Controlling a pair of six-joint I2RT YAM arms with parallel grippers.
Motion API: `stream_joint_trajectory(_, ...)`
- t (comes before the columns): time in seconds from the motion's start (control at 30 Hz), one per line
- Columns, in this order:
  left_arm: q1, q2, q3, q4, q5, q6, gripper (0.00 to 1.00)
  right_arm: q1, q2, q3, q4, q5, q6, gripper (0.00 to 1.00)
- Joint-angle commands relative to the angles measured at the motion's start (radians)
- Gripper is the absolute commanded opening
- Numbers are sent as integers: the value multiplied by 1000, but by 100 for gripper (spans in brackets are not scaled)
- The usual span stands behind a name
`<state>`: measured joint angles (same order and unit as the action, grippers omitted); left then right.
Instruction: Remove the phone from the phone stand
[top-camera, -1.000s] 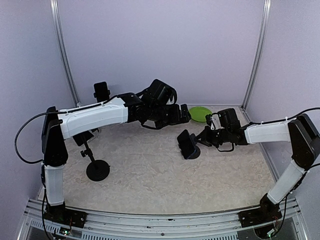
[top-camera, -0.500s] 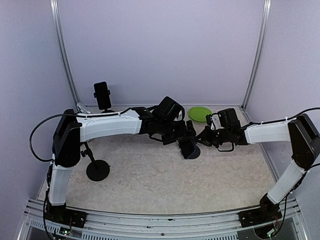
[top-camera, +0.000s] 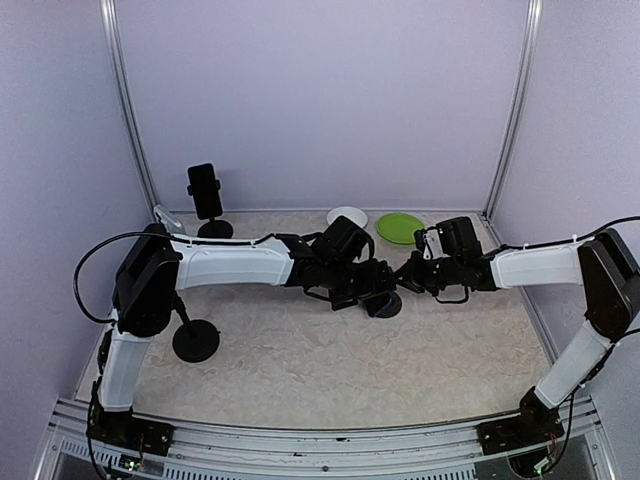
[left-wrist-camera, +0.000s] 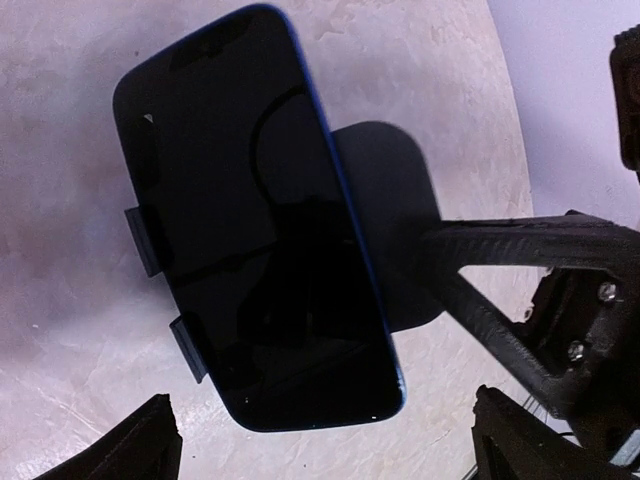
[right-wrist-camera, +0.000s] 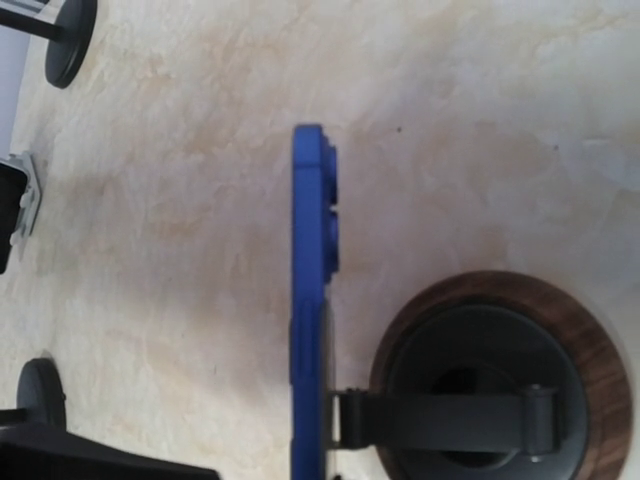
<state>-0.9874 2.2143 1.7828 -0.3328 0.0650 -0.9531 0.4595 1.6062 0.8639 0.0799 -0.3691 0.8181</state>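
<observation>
Left hand (left-wrist-camera: 330, 445) spread wide, one fingertip either side of the blue-cased, dark-screened phone (left-wrist-camera: 255, 220). The phone sits clipped in the black stand with the round wood-rimmed base (right-wrist-camera: 575, 330), right of centre toward the marbled bench's (top-camera: 300, 350) far edge. Right hand (top-camera: 408, 275) pinched together beside the stand.

The phone (left-wrist-camera: 255, 220), dark-screened in a blue case, fills the centre of the left wrist view, tilted, with two side clips (left-wrist-camera: 150, 240) gripping its left edge. In the right wrist view it stands edge-on, mounted on the phone stand (right-wrist-camera: 480, 288), whose round wood-rimmed base sits lower right.
</observation>
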Motion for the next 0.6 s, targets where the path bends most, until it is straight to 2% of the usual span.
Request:
stream_joint_trajectory(0.0,3,-6,-44,66,35,-48,99,-12,-46,-14,55,7,36,0)
stream_joint_trajectory(0.27,19,-16,-153,195,101,-116,97,-12,-36,-28,99,-16,59,0)
stream_joint_trajectory(0.57,27,-5,-170,271,141,-163,94,-12,-39,-35,102,-15,60,0)
